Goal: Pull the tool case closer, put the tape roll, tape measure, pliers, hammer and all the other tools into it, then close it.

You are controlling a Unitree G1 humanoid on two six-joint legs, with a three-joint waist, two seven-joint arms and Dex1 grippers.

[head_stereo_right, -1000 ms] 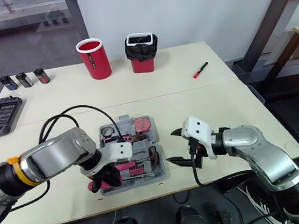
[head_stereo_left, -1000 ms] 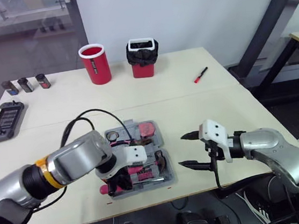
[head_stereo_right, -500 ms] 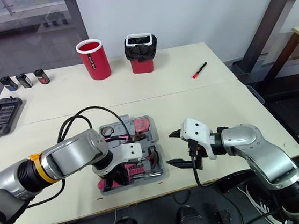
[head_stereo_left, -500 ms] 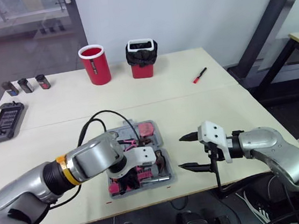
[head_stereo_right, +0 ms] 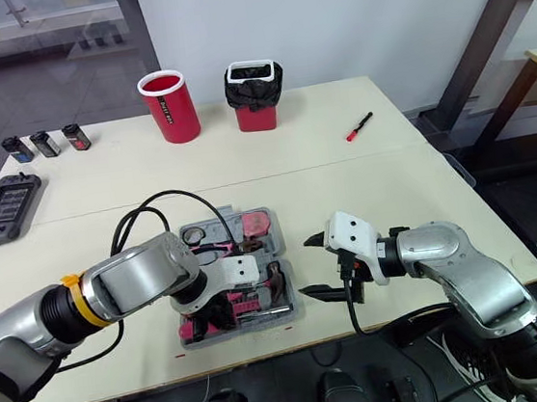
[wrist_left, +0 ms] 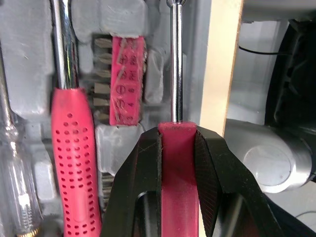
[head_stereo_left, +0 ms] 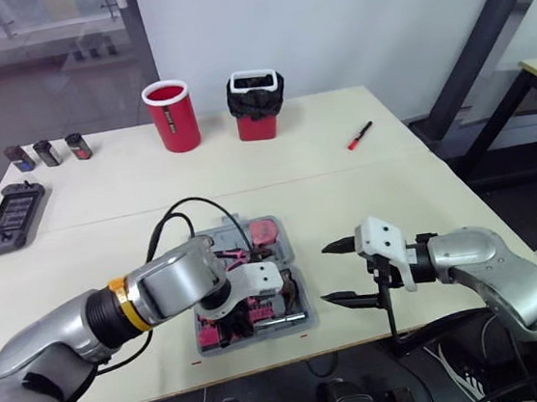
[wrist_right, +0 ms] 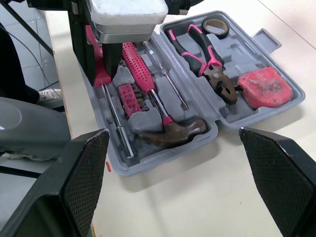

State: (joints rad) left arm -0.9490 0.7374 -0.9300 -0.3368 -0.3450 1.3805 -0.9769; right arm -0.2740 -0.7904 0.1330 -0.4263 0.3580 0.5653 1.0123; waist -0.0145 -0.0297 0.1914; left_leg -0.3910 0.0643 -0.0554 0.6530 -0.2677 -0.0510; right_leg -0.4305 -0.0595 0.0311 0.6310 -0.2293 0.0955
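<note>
The grey tool case (head_stereo_left: 306, 321) lies open near the table's front edge. Its far half holds the tape roll (wrist_right: 216, 27), pliers (wrist_right: 207, 54) and red tape measure (wrist_right: 264, 86). In the near half lie the hammer (wrist_right: 168, 131), a red bit holder (wrist_left: 127, 79) and a clear-handled screwdriver (wrist_left: 19, 187). My left gripper (head_stereo_left: 227, 327) is shut on a red-handled screwdriver (wrist_left: 177, 173), whose shaft (wrist_right: 118, 128) lies along the case's front slot. My right gripper (head_stereo_left: 325, 273) stands open just right of the case, holding nothing.
A red cup (head_stereo_left: 171, 115) and a black-lined red bin (head_stereo_left: 256, 103) stand at the back. A red pen (head_stereo_left: 359, 135) lies at the back right. Small cans (head_stereo_left: 46, 152) and a dark handheld device (head_stereo_left: 8, 217) sit far left. A black cable (head_stereo_left: 178, 211) loops over the case.
My left gripper has shifted right over the case's near half, bringing the red-handled screwdriver in line with the front slot. The right gripper has barely moved.
</note>
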